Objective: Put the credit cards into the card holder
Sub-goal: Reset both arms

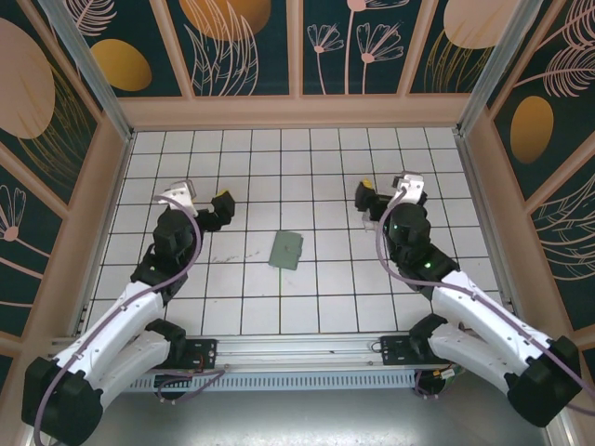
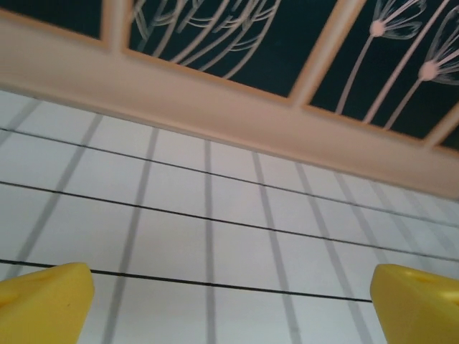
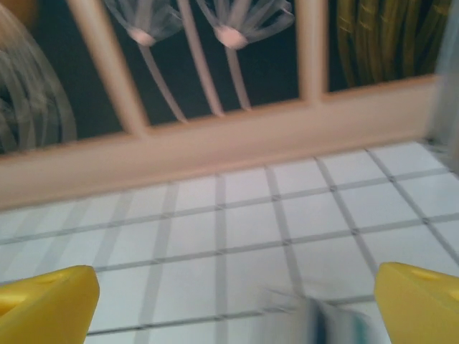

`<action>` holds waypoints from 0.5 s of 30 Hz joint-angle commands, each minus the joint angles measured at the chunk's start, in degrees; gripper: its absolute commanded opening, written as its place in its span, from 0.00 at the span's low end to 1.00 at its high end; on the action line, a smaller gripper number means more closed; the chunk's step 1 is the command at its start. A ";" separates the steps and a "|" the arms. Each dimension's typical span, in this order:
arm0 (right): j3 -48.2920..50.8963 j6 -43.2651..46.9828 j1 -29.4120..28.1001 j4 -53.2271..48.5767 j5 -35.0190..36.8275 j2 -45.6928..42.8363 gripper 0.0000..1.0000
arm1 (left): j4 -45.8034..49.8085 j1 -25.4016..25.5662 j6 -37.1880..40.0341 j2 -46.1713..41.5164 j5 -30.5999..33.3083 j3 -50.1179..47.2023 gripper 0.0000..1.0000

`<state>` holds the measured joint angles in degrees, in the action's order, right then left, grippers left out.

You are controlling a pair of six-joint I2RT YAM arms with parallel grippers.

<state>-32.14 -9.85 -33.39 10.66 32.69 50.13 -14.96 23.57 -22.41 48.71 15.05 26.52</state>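
The card holder (image 1: 285,250), a flat sage-green rectangle, lies slightly askew on the white tiled floor midway between the two arms. My left gripper (image 1: 198,198) hovers to its left and farther back, open, with bare tiles between its yellow fingertips (image 2: 44,301). To the holder's right and farther back is my right gripper (image 1: 388,186), also open. In the right wrist view a blurred pale and teal strip (image 3: 323,322), apparently one of the credit cards, shows at the bottom edge between the yellow fingertips (image 3: 47,304), touching neither.
Tan wooden walls with dark floral panels (image 1: 297,46) enclose the tiled floor (image 1: 307,307) on three sides. Both wrist cameras face the back wall's baseboard (image 2: 215,100) (image 3: 215,147). The arm bases sit on the metal rail (image 1: 297,348) at the near edge.
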 commanded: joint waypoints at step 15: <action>28.04 5.91 33.87 41.43 -26.01 7.62 0.99 | -40.72 -5.78 24.18 11.32 9.84 -21.86 0.99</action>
<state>-5.34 -4.73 -0.86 39.94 11.77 52.88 -45.91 18.92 -0.12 57.45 25.89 6.44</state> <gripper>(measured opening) 0.988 0.987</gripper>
